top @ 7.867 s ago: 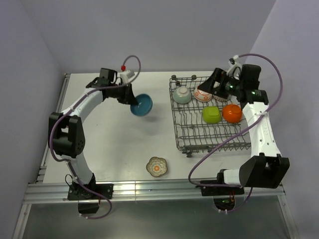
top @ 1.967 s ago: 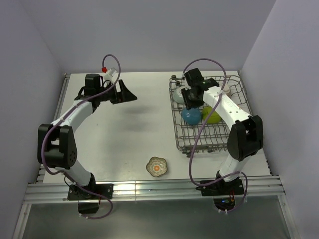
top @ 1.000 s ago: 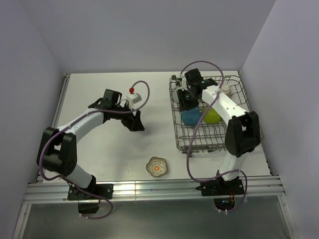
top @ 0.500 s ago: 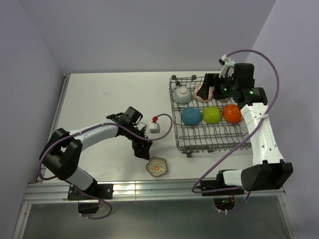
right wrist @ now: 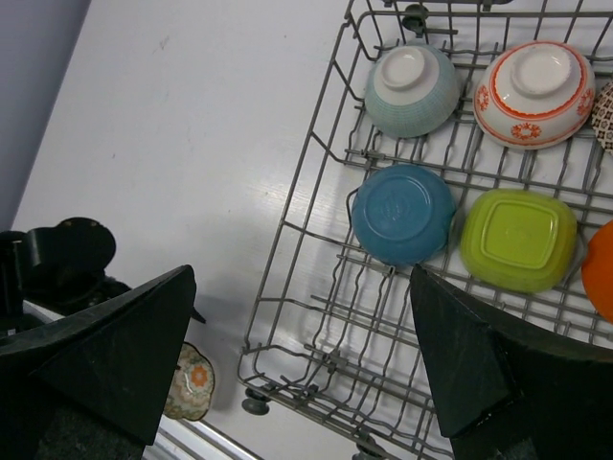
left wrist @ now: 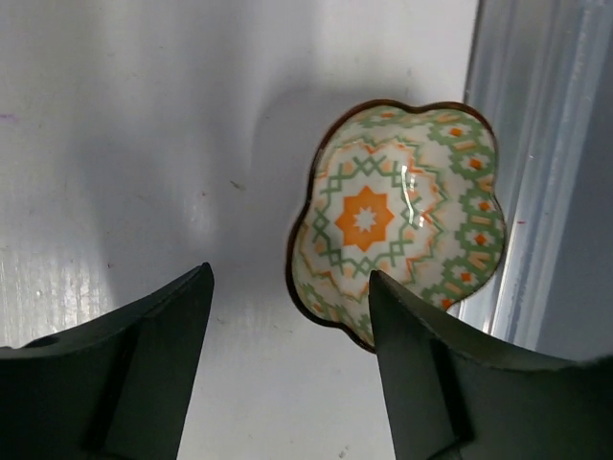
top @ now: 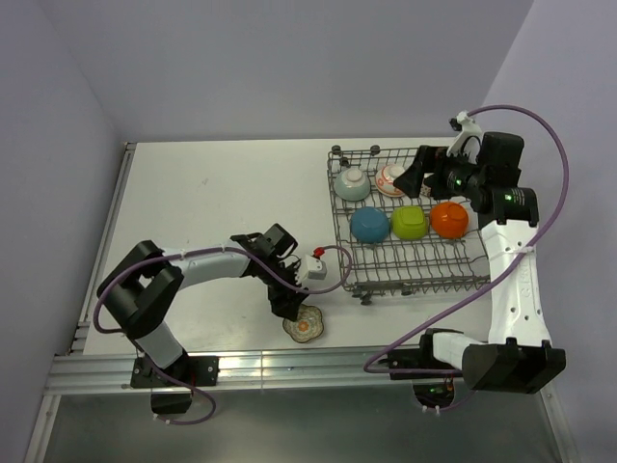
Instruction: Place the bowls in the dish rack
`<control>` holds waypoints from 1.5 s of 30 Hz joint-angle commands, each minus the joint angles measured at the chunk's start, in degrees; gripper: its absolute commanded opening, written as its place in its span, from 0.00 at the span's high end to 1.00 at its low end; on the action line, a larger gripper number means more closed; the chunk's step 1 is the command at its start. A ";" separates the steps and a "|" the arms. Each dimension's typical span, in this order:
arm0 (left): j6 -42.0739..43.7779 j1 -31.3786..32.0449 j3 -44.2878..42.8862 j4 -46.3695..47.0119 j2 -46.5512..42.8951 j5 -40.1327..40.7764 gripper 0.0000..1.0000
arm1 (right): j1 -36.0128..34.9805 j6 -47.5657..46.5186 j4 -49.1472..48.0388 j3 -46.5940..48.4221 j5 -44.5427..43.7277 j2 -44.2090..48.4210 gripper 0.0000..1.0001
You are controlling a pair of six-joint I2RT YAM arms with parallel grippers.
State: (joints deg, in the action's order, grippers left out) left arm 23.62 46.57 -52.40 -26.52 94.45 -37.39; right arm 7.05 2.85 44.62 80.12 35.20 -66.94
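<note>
The scalloped floral bowl (top: 305,325) (left wrist: 397,216) (right wrist: 192,381) sits upright on the table near its front edge. My left gripper (top: 289,307) (left wrist: 287,326) hangs just above the bowl and is open. The bowl's near rim lies against the inner side of the right finger (left wrist: 431,374), and the left finger stands over bare table. The dish rack (top: 415,280) (right wrist: 290,199) holds upside-down bowls: pale teal (right wrist: 412,91), orange-white (right wrist: 532,91), blue (top: 370,224) (right wrist: 402,213), lime green (right wrist: 517,238) and orange (top: 448,219). My right gripper (top: 410,177) (right wrist: 302,355) is open and empty, high over the rack.
A metal rail (top: 289,365) (left wrist: 536,163) runs along the table's front edge right beside the floral bowl. The left arm's purple cable (top: 333,280) loops toward the rack's front left corner. Walls close in the table at the back and sides.
My left gripper has come down toward the front edge onto the floral bowl, jaws narrowing slightly. My right gripper has opened, left the blue bowl in the rack and drawn back up to the right.
</note>
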 commanded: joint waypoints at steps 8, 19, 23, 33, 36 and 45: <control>-0.77 1.25 -1.30 3.32 2.14 3.55 0.57 | 1.04 1.54 -0.67 -1.45 3.82 1.64 0.00; -1.73 -2.61 -0.59 2.01 -0.76 1.64 1.00 | 1.04 4.00 -2.61 -1.02 7.16 -0.82 0.02; -5.49 -14.27 -5.16 -0.81 -2.78 -7.33 1.00 | 1.04 4.70 -2.96 -1.80 8.39 -0.74 0.06; -38.79 -23.45 -14.56 23.25 -8.16 -9.99 1.00 | -1.86 9.54 -6.56 -7.25 12.79 -1.00 0.19; -49.61 -23.71 -18.51 30.89 -5.44 -9.55 1.00 | -4.23 10.41 -6.30 -6.47 13.14 -2.58 0.18; -58.25 -20.82 -23.62 39.53 3.10 -9.02 1.00 | -10.03 17.35 -8.23 -3.57 16.74 -8.90 0.10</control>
State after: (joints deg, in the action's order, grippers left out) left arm -29.80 23.92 -73.60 7.16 96.49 -45.17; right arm -1.08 16.62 39.31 73.23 49.82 -74.52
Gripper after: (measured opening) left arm 0.045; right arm 0.901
